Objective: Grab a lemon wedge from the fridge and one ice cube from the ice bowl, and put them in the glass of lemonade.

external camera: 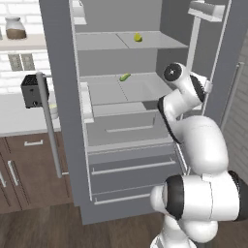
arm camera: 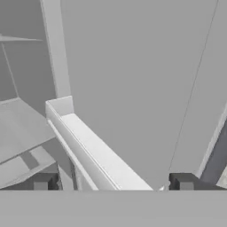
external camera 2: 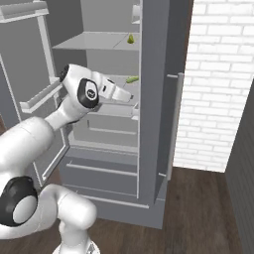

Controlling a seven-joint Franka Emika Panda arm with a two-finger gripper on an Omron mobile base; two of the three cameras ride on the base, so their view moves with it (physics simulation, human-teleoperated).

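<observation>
The grey fridge stands with both doors swung open. The lemon wedge, a small yellow-green sliver, lies on the top shelf, also seen as the wedge in the right base view. My gripper is open and holds nothing. It reaches into the fridge a little below that shelf and points at the white bin on the inside of the right door. The hand sits just under and left of the wedge. The glass of lemonade peeks out behind the door handle on the counter. The ice bowl is out of view.
A long green vegetable lies on the middle shelf. A black toaster stands on the counter left of the fridge. The left door's long handle and the door bins crowd both sides. Fridge drawers lie below.
</observation>
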